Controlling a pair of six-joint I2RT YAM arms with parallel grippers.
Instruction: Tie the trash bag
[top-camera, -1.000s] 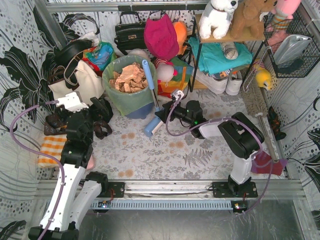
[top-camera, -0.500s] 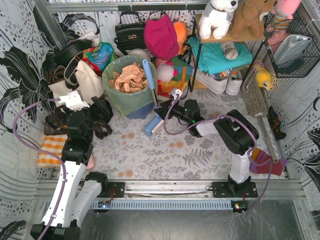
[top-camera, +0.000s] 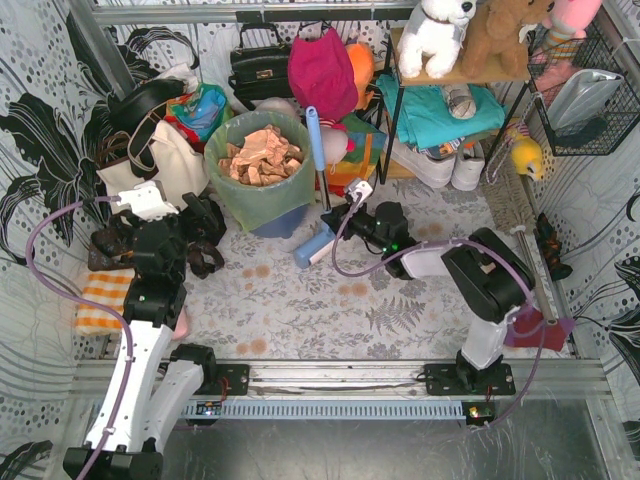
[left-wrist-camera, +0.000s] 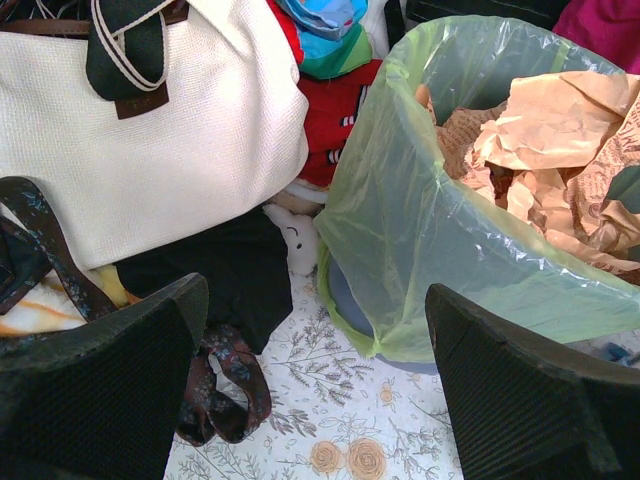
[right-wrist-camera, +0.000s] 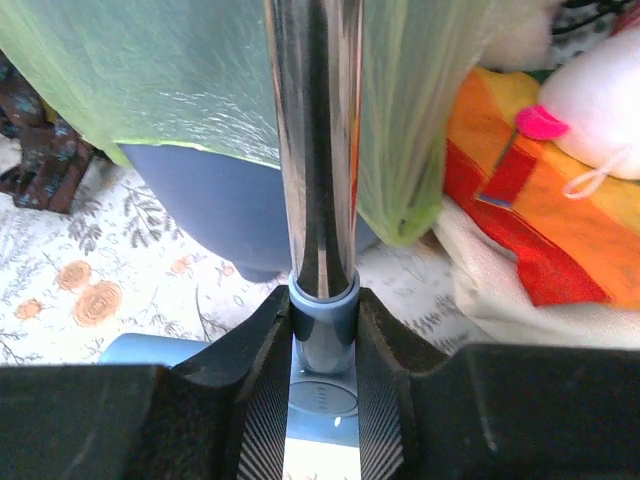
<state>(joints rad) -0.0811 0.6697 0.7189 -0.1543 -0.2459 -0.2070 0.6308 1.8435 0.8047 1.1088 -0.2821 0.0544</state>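
Note:
The trash bag (top-camera: 252, 192) is a light-green liner folded over the rim of a blue-grey bin (top-camera: 272, 222) at the back, open-mouthed and full of tan crumpled paper (top-camera: 262, 153). In the left wrist view the trash bag (left-wrist-camera: 420, 220) fills the right half. My left gripper (top-camera: 203, 238) stands open to the left of the bin, nothing between its fingers (left-wrist-camera: 110, 390). My right gripper (top-camera: 338, 220) is shut on the blue collar (right-wrist-camera: 323, 305) of a chrome pole (right-wrist-camera: 312, 130), just right of the bin, with the trash bag (right-wrist-camera: 150, 70) behind it.
The pole belongs to a tool with a blue grip (top-camera: 315, 135) and a blue head (top-camera: 313, 247) on the floor. A cream tote (left-wrist-camera: 150, 140) and dark straps (left-wrist-camera: 225, 390) lie left of the bin. Soft toys (right-wrist-camera: 600, 100), bags and a shelf (top-camera: 450, 75) crowd the back.
My right gripper has closed on the pole's collar. The pole has swung from leaning on the bin to more upright, its blue grip moving right. The left arm is unchanged.

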